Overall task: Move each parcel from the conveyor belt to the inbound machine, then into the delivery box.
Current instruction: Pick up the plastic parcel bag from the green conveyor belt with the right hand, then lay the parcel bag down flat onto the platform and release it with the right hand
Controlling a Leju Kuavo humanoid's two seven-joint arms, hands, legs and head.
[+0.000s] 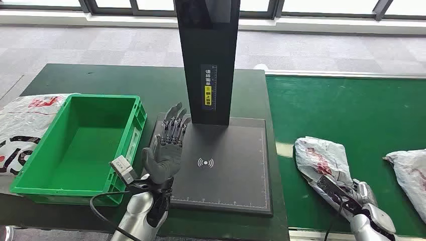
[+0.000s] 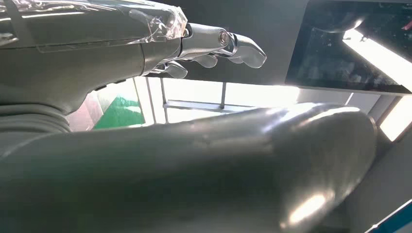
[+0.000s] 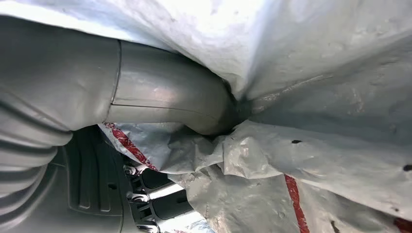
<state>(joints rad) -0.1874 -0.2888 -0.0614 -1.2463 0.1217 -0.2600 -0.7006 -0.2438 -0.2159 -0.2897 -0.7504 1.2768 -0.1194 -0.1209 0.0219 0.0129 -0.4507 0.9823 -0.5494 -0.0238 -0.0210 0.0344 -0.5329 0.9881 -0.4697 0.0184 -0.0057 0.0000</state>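
Note:
A crumpled white parcel (image 1: 320,155) with red print lies on the green conveyor belt (image 1: 346,110). My right hand (image 1: 351,194) grips its near end; in the right wrist view the thumb (image 3: 165,103) digs into the parcel's plastic (image 3: 316,97) and the dark fingers (image 3: 141,199) curl under it. My left hand (image 1: 168,148) is raised, open with fingers spread, over the left edge of the inbound machine's black plate (image 1: 226,165). In the left wrist view, that hand (image 2: 209,46) holds nothing. The green delivery box (image 1: 35,191) stands left of the machine.
A second white parcel (image 1: 409,170) lies at the belt's right edge. Another printed bag (image 1: 22,128) lies on the table left of the box. The machine's black post (image 1: 208,60) rises behind the plate.

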